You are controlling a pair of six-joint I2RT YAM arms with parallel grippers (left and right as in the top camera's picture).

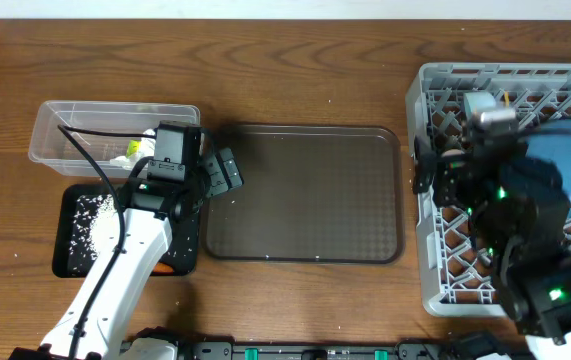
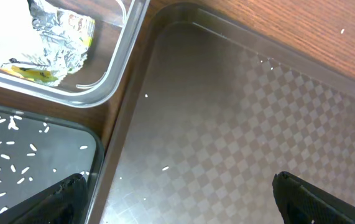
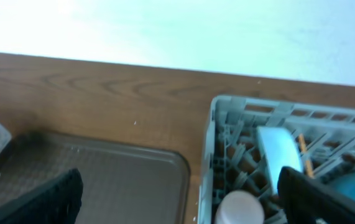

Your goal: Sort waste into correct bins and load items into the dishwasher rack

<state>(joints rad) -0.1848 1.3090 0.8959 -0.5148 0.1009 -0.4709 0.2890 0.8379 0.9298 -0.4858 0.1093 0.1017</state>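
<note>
- The left fingers point(image 2: 62, 200) are spread wide with nothing between them. They hover over the left edge of the brown tray point(image 2: 239, 118), just beside the clear tub point(image 2: 118, 68) and the black tray point(image 2: 71, 143).
- The right fingers point(image 3: 50, 199) are also spread and empty, above the left side of the dishwasher rack point(image 3: 209, 149).
- Sorting looks nearly complete. The snack wrapper point(image 2: 53, 37) lies in the right end of the clear tub. Most of the rice point(image 2: 3, 162) is scattered in the black tray, and an orange bit at that tray's near right corner is probably the carrot point(image 1: 166, 268).
- What seems left is a few stray grains point(image 2: 165, 168) on the brown tray.
- The grains are likely too small to pinch reliably. Sweeping them toward the black tray with one fingertip held low should work better, taking care not to nudge the tub wall.
- The tub and the black tray both have their long sides running left to right across the desk point(image 1: 295, 60), the tub behind the tray. The wrapper is a crushed lump, silver lining up, with no clear long axis.
- In the rack, the chopsticks point(image 3: 303, 152) stand nearly upright beside the light blue cup point(image 3: 278, 146), with the pink cup point(image 3: 242, 208) nearer the rack's left wall.
- The blue plate point(image 1: 570, 170) is partly hidden by the right arm, so its tilt cannot be told.
</note>
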